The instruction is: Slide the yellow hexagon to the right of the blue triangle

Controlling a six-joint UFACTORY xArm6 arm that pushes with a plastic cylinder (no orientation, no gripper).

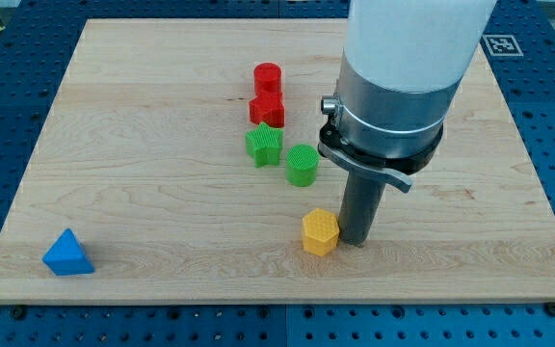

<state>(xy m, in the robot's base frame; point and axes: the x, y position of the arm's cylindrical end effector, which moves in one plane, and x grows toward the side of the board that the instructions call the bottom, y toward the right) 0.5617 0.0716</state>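
Observation:
The yellow hexagon [320,232] sits on the wooden board, below the middle and a little right of centre. My tip [355,241] stands just at the hexagon's right side, touching or almost touching it. The blue triangle [67,253] lies far off at the view's bottom left corner of the board. The arm's large white and grey body hangs above the rod at the view's top right.
A green star [264,145] and a green cylinder [302,165] stand above the hexagon. A red cylinder [267,77] and a red star-like block [267,110] stand further up. The wooden board [143,183] ends near the triangle at the bottom left edge.

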